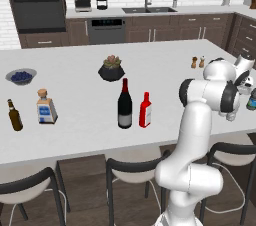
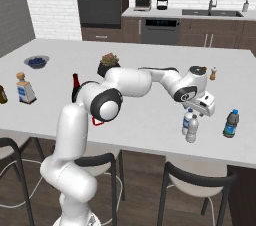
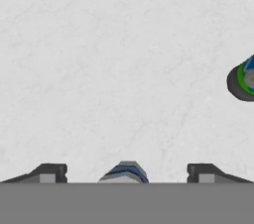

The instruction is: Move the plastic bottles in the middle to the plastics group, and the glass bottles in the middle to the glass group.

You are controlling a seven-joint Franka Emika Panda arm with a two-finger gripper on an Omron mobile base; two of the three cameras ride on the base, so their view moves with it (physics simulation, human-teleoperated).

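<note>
My gripper (image 3: 127, 173) is open and points down at the white island; its fingertips (image 3: 49, 172) stand wide apart. Between them, touching neither, is the blue cap of a clear plastic bottle (image 3: 124, 171). From the right base, the gripper (image 2: 196, 112) hangs just above two small water bottles (image 2: 189, 126) that stand close together. A dark blue-green bottle (image 2: 230, 123) is to their right. The tall dark wine bottle (image 1: 124, 104) and the slim red bottle (image 1: 145, 110) stand mid-counter. At the left are the brown beer bottle (image 1: 14, 115) and the square corked bottle (image 1: 46, 106).
A potted plant (image 1: 111, 68) stands behind the wine bottle, and a bowl of blueberries (image 1: 21, 75) is at the far left. Two small shakers (image 1: 197, 62) stand behind the arm. Stools (image 1: 135, 170) line the island's near edge.
</note>
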